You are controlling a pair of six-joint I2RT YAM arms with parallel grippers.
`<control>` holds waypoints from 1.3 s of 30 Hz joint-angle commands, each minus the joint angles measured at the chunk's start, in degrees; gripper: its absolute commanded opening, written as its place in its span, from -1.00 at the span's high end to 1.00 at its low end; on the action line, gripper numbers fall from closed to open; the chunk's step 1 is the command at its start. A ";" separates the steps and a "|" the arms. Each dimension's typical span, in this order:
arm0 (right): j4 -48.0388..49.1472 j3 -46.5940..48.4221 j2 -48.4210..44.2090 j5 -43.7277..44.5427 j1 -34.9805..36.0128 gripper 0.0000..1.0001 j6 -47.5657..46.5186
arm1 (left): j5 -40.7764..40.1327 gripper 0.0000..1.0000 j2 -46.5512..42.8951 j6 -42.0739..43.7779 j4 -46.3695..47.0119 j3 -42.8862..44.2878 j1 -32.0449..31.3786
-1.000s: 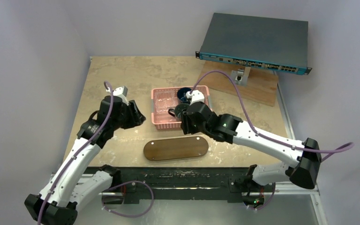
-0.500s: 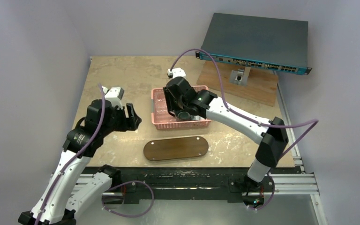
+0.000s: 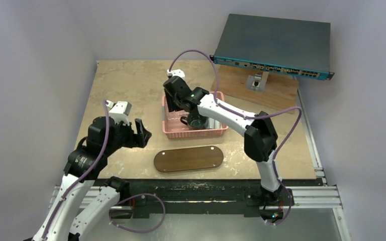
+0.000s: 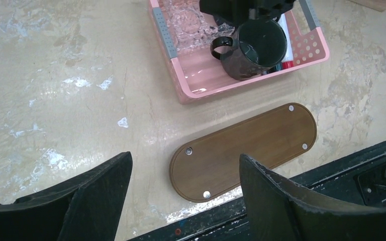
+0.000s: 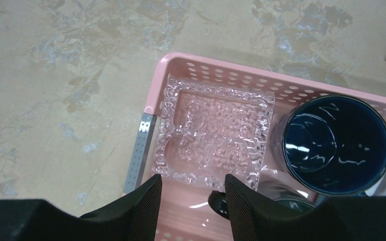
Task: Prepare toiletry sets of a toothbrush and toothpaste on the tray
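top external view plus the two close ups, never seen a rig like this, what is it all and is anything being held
These are two robot arms bolted to the near edge of a table. The wide picture comes from a fixed camera above and behind them. Each close-up comes from a camera on one wrist, with that arm's own black fingers at the bottom. The left end effector hangs open and empty near the brown wooden tray, which carries nothing. The right end effector is open over a pink basket that holds a clear glass dish and a dark blue mug. Nothing is held.
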 commanded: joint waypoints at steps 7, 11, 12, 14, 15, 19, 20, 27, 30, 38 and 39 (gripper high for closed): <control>-1.27 5.26 4.41 1.81 -1.04 0.03 4.89 | -1.46 -0.71 -2.29 0.40 1.33 -0.39 -0.12; -1.35 5.67 5.63 2.66 -1.10 0.04 6.00 | -1.95 -0.98 -3.17 0.17 1.21 -0.48 -0.12; -1.33 5.73 5.86 2.94 -1.17 0.05 6.25 | -1.96 -0.98 -3.31 0.13 1.18 -0.48 -0.12; -0.97 5.73 6.37 2.74 -1.19 0.06 6.90 | -1.79 -0.99 -3.63 0.06 1.18 -0.49 -0.12; -1.00 5.92 6.75 2.51 -1.19 0.07 7.10 | -1.67 -0.99 -3.73 0.03 1.09 -0.48 -0.12; -1.73 6.78 7.78 3.58 -1.19 0.10 7.83 | -2.03 -1.00 -4.20 -0.08 1.07 -0.56 -0.12; -1.72 6.72 7.79 3.70 -1.19 0.11 8.00 | -2.08 -1.00 -4.29 -0.07 1.05 -0.54 -0.12; -2.11 7.03 9.27 5.21 -1.24 0.16 8.37 | -1.87 -1.00 -5.08 -0.05 1.04 -0.59 -0.12; -2.28 7.56 10.18 4.99 -1.28 0.19 8.62 | -1.78 -1.00 -5.17 -0.10 1.07 -0.66 -0.12; -2.94 8.87 12.07 5.72 -1.20 0.22 8.79 | -1.83 -1.00 -5.19 -0.04 1.08 -0.65 -0.12; -3.04 9.02 12.28 5.81 -1.26 0.24 8.77 | -1.80 -1.00 -5.18 0.01 1.07 -0.61 -0.12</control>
